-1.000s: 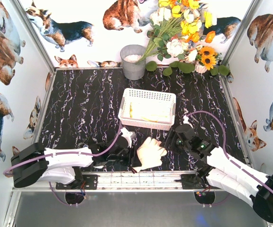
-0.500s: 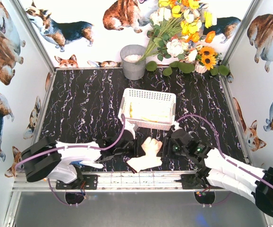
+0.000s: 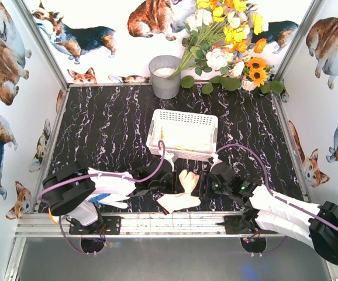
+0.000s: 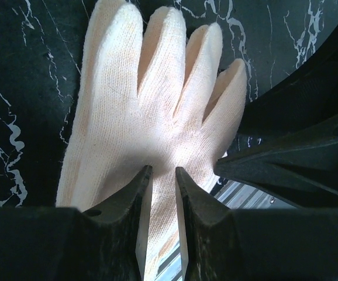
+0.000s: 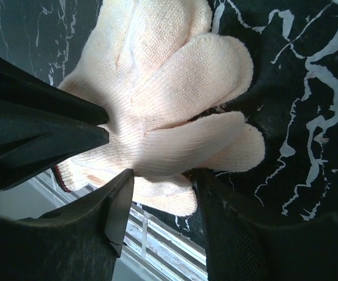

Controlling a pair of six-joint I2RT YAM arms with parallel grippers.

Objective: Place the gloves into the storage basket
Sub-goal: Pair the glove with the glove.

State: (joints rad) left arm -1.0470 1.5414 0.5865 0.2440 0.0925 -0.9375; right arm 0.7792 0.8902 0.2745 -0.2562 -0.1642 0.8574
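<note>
A cream-white glove (image 3: 179,200) lies bunched near the table's front edge, one part standing up between both grippers. My left gripper (image 3: 169,182) comes at it from the left. In the left wrist view its jaws (image 4: 163,171) are pinched narrowly on the knit cloth of the glove (image 4: 151,105) below the fingers. My right gripper (image 3: 207,182) is at the glove's right side. Its jaws (image 5: 164,175) stand apart with a finger of the glove (image 5: 175,88) between them. The white storage basket (image 3: 183,115) sits behind, with more gloves (image 3: 183,139) inside.
A grey metal bucket (image 3: 165,76) stands at the back wall, with a bunch of artificial flowers (image 3: 227,47) to its right. The metal rail (image 3: 175,223) of the front edge runs just under the glove. The table top is black marble.
The left gripper has moved right onto the glove and narrowed its jaws on it. The glove went from lying flat to bunched and partly raised. The right gripper edged left toward it.
</note>
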